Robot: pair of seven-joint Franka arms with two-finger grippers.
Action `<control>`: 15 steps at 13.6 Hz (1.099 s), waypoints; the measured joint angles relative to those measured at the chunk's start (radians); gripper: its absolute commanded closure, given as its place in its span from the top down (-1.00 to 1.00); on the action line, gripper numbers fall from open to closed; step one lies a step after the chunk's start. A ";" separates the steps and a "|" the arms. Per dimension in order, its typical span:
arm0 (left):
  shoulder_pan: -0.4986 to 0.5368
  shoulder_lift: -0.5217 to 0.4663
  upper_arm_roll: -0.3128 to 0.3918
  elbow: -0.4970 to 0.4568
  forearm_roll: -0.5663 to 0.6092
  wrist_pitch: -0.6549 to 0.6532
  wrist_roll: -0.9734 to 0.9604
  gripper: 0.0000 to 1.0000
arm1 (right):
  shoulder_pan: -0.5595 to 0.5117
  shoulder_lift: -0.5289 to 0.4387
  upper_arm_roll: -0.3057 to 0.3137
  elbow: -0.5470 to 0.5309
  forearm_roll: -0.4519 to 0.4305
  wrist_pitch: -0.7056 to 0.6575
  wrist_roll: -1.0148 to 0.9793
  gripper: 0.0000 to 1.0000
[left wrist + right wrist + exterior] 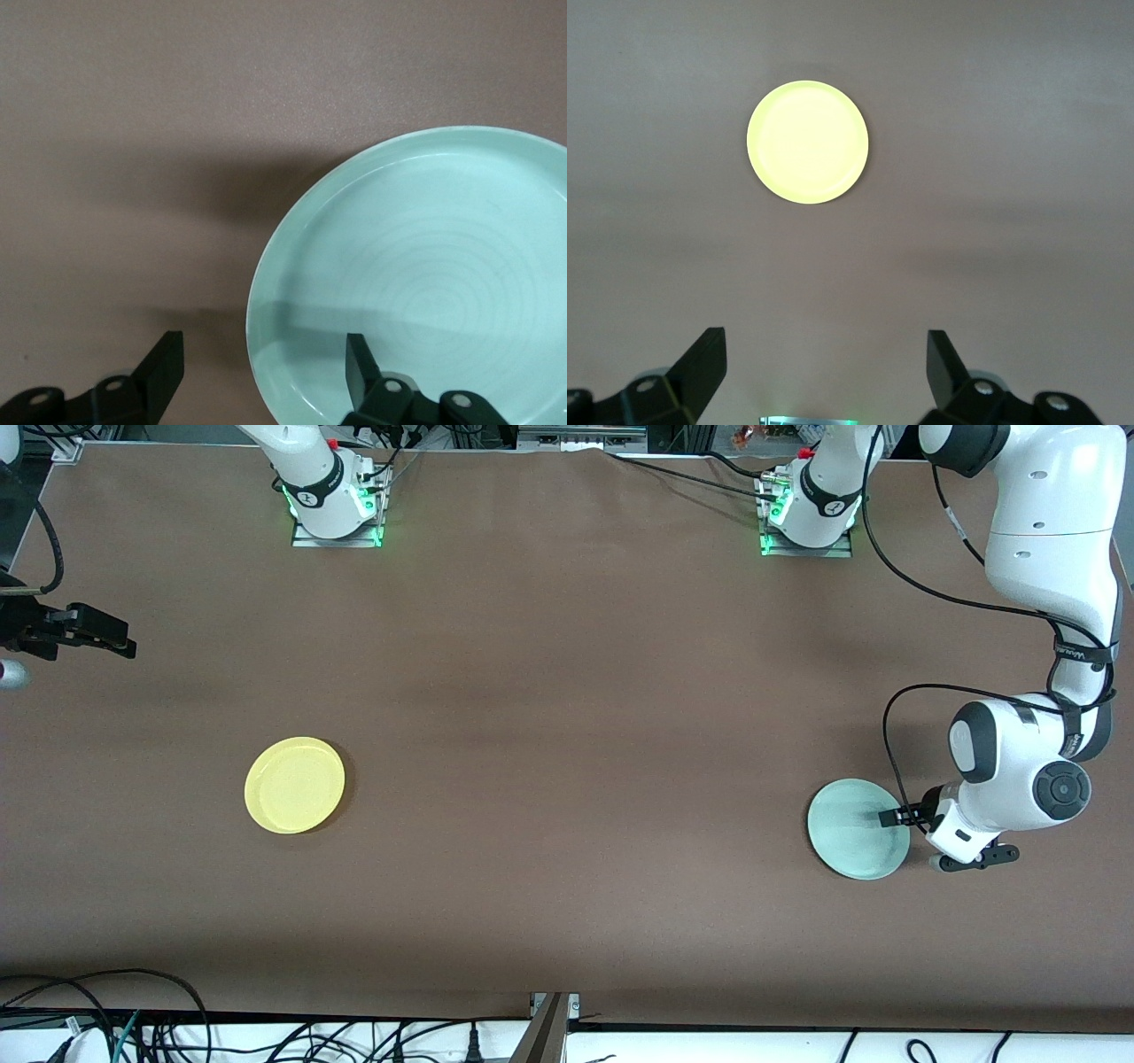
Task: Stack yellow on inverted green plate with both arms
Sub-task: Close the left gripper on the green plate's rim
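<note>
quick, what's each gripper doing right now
Left gripper: open, jaws straddling the rim of the green plate, not clamped on it.
Right gripper: open, holding nothing, waiting at the right arm's end of the table.

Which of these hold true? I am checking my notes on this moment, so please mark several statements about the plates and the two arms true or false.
1. The round pale green plastic plate lies right way up. True.
2. The round yellow plastic plate sits on the green plate. False: the two lie apart on the brown table, yellow toward the right arm's end, green toward the left arm's end.
3. The left gripper has open jaws straddling the green plate's rim. True.
4. The right gripper is shut on the yellow plate. False: its jaws are open, up over the table away from the plate.
5. Both plates lie at about the same distance from the front camera. True.
</note>
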 measured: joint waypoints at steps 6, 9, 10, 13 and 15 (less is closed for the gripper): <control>0.001 0.000 0.001 0.000 0.000 0.000 0.000 -0.12 | 0.000 0.000 0.000 0.000 0.000 0.000 0.000 1.00; 0.006 0.000 0.003 0.000 0.000 0.000 0.001 -0.14 | 0.000 0.000 0.000 0.000 0.000 0.000 0.000 1.00; 0.007 0.001 0.003 0.000 0.000 0.000 0.001 -0.20 | 0.000 0.000 -0.001 0.000 0.000 0.000 0.000 1.00; 0.008 0.007 0.003 0.000 0.000 0.000 0.001 -0.51 | -0.001 0.000 -0.002 0.000 0.000 0.000 0.000 1.00; 0.008 0.009 0.003 0.000 0.000 0.000 0.003 -0.56 | -0.001 0.000 -0.002 0.000 0.000 0.000 0.000 1.00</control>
